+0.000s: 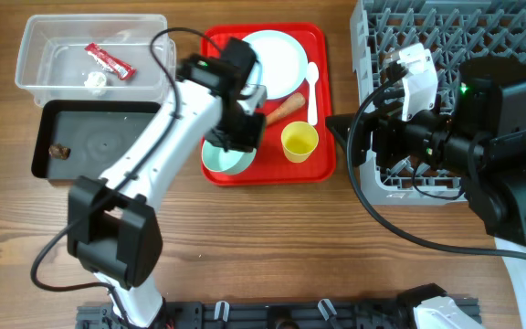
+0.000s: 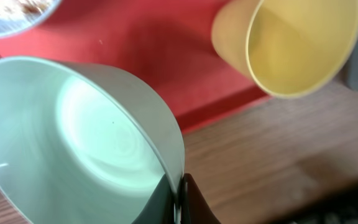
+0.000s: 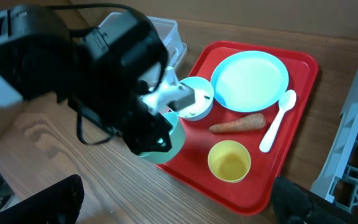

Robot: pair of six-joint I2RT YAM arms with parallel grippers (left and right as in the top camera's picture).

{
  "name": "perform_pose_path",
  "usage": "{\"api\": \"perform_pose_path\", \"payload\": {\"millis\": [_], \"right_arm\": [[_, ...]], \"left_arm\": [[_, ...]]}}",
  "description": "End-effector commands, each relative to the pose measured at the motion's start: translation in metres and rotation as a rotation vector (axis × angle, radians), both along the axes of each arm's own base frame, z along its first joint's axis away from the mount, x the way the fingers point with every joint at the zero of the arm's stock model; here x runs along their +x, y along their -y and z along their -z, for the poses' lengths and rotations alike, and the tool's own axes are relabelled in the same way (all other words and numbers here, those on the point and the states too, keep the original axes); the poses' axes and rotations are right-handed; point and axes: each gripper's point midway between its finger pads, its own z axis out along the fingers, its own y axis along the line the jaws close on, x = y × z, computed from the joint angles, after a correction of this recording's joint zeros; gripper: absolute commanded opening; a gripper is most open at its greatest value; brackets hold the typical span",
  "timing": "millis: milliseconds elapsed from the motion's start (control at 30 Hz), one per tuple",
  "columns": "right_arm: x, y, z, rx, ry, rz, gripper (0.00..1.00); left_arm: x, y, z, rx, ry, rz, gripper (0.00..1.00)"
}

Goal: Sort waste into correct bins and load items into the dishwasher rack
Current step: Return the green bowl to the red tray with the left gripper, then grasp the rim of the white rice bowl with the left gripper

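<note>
While my left gripper [image 2: 178,196] is pressed together on the rim of the pale-green bowl [image 2: 86,143], one finger inside and one outside, the bowl tilts at the front-left corner of the red tray [image 1: 316,46], partly out over the tray's edge. My right gripper [image 1: 345,137] is spread wide and holds nothing; it hangs between the tray and the dishwasher rack [image 1: 409,27]. Bare wooden table [image 1: 272,247] lies in front of the tray. The yellow cup [image 1: 299,140] stands near the bowl on its right, apart from it, with the carrot [image 1: 284,110] behind it. The clear tub [image 1: 62,50] and black tray [image 1: 99,142] sit left of my left arm.
</note>
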Motion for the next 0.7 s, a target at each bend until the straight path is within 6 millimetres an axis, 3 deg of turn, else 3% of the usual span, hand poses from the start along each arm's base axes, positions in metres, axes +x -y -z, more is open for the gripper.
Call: {"api": "perform_pose_path", "payload": {"millis": [0,233,500,667], "right_arm": [[-0.002,-0.004,-0.005,0.017,-0.002,-0.013,0.98],[-0.004,-0.003,-0.003,0.013,-0.015,-0.013,0.98],[-0.004,-0.003,-0.002,0.013,-0.017,-0.012,0.98],[-0.004,-0.003,-0.002,0.013,-0.017,-0.012,0.98]], "left_arm": [[0.009,-0.003,0.011,0.146,0.099,-0.034,0.04],[0.0,0.002,0.028,0.141,0.077,-0.027,0.04],[-0.003,0.005,0.033,0.121,0.062,-0.042,0.06],[-0.001,0.012,0.032,0.086,0.065,-0.041,0.17]]}}
